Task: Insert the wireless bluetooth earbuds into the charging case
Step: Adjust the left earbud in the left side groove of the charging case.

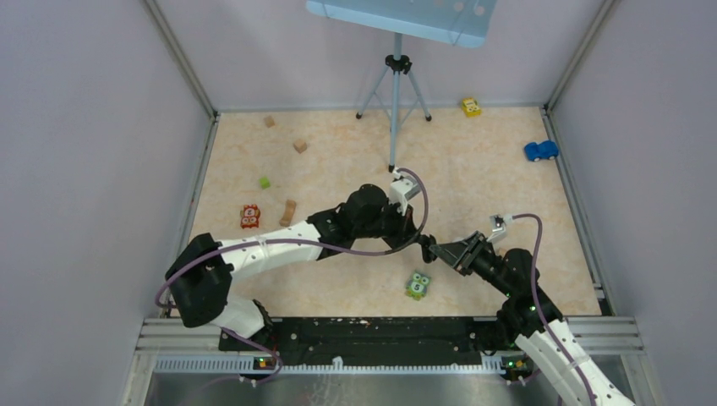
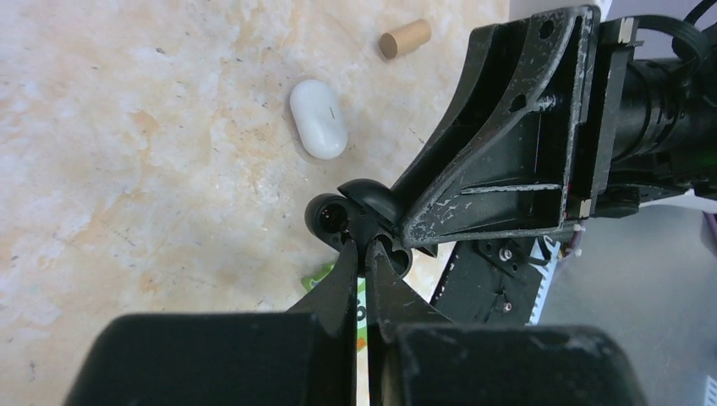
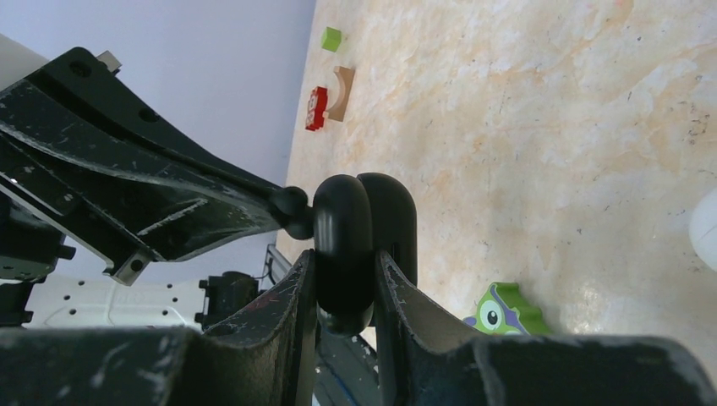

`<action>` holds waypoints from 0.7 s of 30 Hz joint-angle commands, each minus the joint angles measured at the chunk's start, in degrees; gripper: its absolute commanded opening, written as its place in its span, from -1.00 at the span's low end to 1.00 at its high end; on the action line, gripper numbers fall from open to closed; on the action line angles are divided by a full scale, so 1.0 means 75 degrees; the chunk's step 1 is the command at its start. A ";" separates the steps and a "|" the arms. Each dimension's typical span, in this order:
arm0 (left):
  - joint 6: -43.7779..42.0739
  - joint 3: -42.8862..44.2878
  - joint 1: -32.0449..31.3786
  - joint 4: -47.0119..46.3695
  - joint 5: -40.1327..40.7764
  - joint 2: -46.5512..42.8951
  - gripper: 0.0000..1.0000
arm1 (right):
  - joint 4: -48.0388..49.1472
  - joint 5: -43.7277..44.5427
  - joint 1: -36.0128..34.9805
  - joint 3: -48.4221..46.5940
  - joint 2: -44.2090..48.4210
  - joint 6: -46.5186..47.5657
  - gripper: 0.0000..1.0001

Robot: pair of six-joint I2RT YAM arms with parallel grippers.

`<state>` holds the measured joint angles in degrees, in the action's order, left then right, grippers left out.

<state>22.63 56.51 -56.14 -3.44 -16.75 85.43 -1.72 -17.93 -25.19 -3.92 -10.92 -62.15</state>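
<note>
The black charging case (image 3: 345,241) is open and clamped upright between my right gripper's (image 3: 345,258) fingers. In the left wrist view its open cavities (image 2: 328,216) face the camera. My left gripper (image 2: 365,249) is shut, pinching a small black earbud (image 3: 292,208) against the case's side. The two grippers meet above the table's middle, left (image 1: 419,240) and right (image 1: 435,249). A shut white case (image 2: 319,118) lies on the table beyond them. The white earbuds are not in view.
A green owl toy (image 1: 418,285) lies just below the grippers. A red toy (image 1: 249,216), a wooden arch (image 1: 288,212), a green cube (image 1: 265,182) and wooden cubes (image 1: 300,145) lie at the left. A tripod (image 1: 395,93), a yellow car (image 1: 471,106) and a blue car (image 1: 541,150) stand at the back.
</note>
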 commanded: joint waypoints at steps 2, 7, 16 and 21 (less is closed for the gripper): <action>0.0425 -0.0195 0.0003 -0.0463 0.0843 -0.0631 -1.00 | 0.0252 0.0168 0.0030 -0.0453 0.0084 -0.0049 -0.90; 0.1773 -0.0668 -0.0021 -0.1105 0.1086 -0.0794 -1.00 | 0.0455 0.0322 0.0023 -0.0381 0.0084 -0.0195 -0.90; 0.2939 -0.1102 -0.0114 -0.1745 0.1668 -0.0859 -1.00 | 0.0503 0.0424 0.0024 -0.0403 0.0042 -0.0220 -0.90; 0.3127 -0.1195 -0.0195 -0.2065 0.1626 -0.0754 -1.00 | 0.0630 0.0378 0.0029 -0.0313 0.0063 -0.0281 -0.90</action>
<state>43.57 48.14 -56.86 -13.41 -5.39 80.27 -1.17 -15.18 -25.21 -3.92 -10.92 -63.55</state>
